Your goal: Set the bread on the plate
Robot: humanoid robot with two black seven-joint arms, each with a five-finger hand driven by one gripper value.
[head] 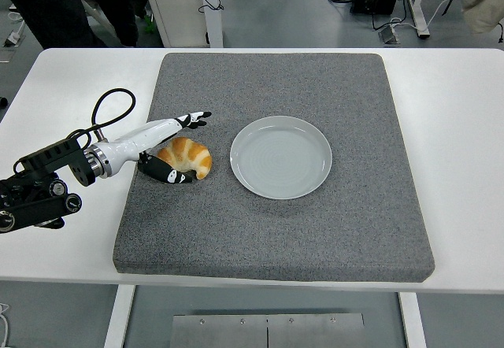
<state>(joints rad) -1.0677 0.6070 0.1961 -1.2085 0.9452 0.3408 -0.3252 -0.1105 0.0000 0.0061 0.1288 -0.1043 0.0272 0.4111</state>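
Head view puts your left hand (175, 145) at the croissant (186, 156), which sits on the grey mat (276, 238) just left of the plate (281, 157) and not touching it. Your arm comes in from the left edge, its black joint block over the bare white table (457, 127), the white forearm crossing onto the mat's left side. You have the upper fingers (193, 118) stretched out past the far side of the bread, and the thumb (169, 176) lies along its near side, so the hand brackets the croissant from both sides. You can see the thumb against the crust; the upper fingers look to be just clear of it, spread rather than curled. You should read that as a hand cupped around the bread with no closed grasp visible. The croissant rests flat on the mat, its curved back toward the table's far side. The plate is pale grey-blue, round, with nothing on it, lying near the middle of the mat. A black cable (106, 112) loops up from your forearm over the table. Your right arm is out of sight. At the top left edge you can see dark trouser legs (47, 5) of a person standing beyond the table
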